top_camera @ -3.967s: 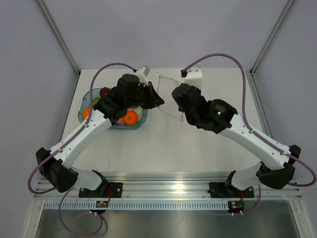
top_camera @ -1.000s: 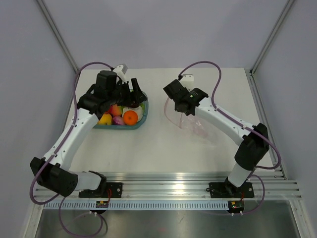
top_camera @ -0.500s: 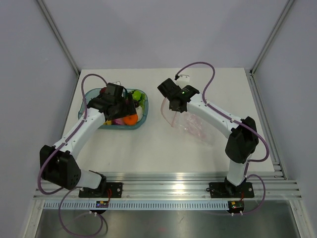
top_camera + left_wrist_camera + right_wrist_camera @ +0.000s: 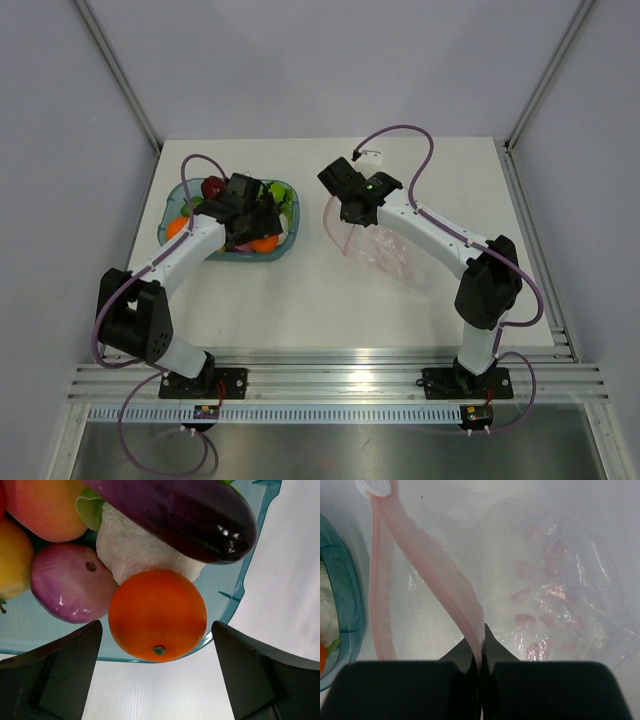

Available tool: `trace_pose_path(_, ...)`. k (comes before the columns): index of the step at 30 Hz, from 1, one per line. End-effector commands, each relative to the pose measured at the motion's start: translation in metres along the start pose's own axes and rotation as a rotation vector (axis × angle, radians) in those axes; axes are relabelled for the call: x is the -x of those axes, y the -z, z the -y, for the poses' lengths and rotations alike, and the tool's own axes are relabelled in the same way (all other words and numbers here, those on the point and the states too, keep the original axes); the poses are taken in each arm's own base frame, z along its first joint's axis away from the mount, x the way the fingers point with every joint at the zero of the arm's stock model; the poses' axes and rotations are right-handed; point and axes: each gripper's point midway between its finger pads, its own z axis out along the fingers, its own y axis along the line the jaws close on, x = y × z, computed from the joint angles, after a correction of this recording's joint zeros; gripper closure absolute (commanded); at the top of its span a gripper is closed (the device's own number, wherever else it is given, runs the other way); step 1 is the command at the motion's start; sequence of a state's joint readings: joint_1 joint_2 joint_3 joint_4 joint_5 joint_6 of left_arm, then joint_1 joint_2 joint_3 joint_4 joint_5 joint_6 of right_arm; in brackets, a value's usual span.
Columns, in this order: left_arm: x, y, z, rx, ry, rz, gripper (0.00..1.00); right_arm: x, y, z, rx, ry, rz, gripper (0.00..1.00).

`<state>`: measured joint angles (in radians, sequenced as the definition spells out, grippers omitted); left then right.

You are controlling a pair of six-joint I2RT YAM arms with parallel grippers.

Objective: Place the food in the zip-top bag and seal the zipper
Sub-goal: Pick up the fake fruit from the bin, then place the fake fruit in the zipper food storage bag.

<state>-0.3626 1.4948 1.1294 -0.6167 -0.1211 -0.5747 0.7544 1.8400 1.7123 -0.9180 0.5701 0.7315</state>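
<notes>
The food lies in a teal tray (image 4: 171, 216): an orange (image 4: 157, 615), white cauliflower (image 4: 135, 555), a purple eggplant (image 4: 185, 515), a pink onion (image 4: 70, 587) and a yellow piece (image 4: 12, 560). My left gripper (image 4: 262, 224) hangs open just over the tray's near right corner. In the left wrist view the gripper (image 4: 156, 632) has the orange between its spread fingers, apart from both. My right gripper (image 4: 481, 632) is shut on the pink zipper (image 4: 435, 565) of the clear zip-top bag (image 4: 545, 580). The bag (image 4: 388, 252) lies mid-table, its mouth edge lifted.
A white slider tab (image 4: 375, 486) sits at the far end of the zipper. The tray's rim (image 4: 345, 595) is close to the left of the bag's mouth. Grey walls and metal posts bound the table at the back and sides.
My left gripper has dropped toward the tray's near right corner over the orange, and its jaws have widened. The right gripper has shifted slightly left with the bag's edge, still shut.
</notes>
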Motion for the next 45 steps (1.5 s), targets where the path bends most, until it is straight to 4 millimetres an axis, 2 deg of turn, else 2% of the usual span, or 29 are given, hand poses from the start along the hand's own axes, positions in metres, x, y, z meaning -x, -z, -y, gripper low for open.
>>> trace_pose_path(1,0.017,-0.009,0.003,0.023,0.042,0.084,0.07,0.016,0.014,-0.005,0.051,-0.048,0.035,1.0)
trace_pose_path(8,0.01,-0.017,0.006,0.067,-0.003,0.076,0.13,0.014,0.014,-0.007,0.065,-0.046,0.028,1.0)
trace_pose_path(11,0.01,-0.015,0.005,0.076,-0.003,0.077,0.22,0.015,0.016,-0.005,0.065,-0.045,0.033,1.0)
trace_pose_path(18,0.023,0.018,0.003,0.067,0.0,0.133,0.37,0.013,0.016,-0.005,0.068,-0.04,0.027,1.0)
trace_pose_path(22,0.037,0.052,0.013,-0.018,-0.019,0.187,0.42,0.011,0.016,-0.011,0.093,-0.044,0.017,1.0)
trace_pose_path(27,0.045,0.088,0.051,-0.228,-0.042,0.182,0.43,0.011,0.016,-0.02,0.127,-0.058,0.006,1.0)
trace_pose_path(31,0.035,0.11,0.095,-0.461,-0.025,0.127,0.43,0.011,0.018,-0.026,0.151,-0.069,-0.007,1.0)
trace_pose_path(32,0.039,0.114,0.104,-0.51,-0.018,0.136,0.43,0.01,0.018,-0.027,0.157,-0.071,-0.01,1.0)
trace_pose_path(34,0.032,0.117,0.12,-0.593,0.006,0.088,0.43,0.01,0.02,-0.029,0.168,-0.077,-0.016,1.0)
trace_pose_path(40,0.035,0.126,0.162,-0.764,0.059,0.06,0.45,0.01,0.025,-0.028,0.187,-0.089,-0.018,1.0)
trace_pose_path(42,0.036,0.128,0.17,-0.789,0.069,0.062,0.45,0.01,0.026,-0.028,0.19,-0.094,-0.017,1.0)
trace_pose_path(45,0.036,0.12,0.178,-0.789,0.072,0.039,0.46,0.012,0.031,-0.03,0.212,-0.103,-0.02,1.0)
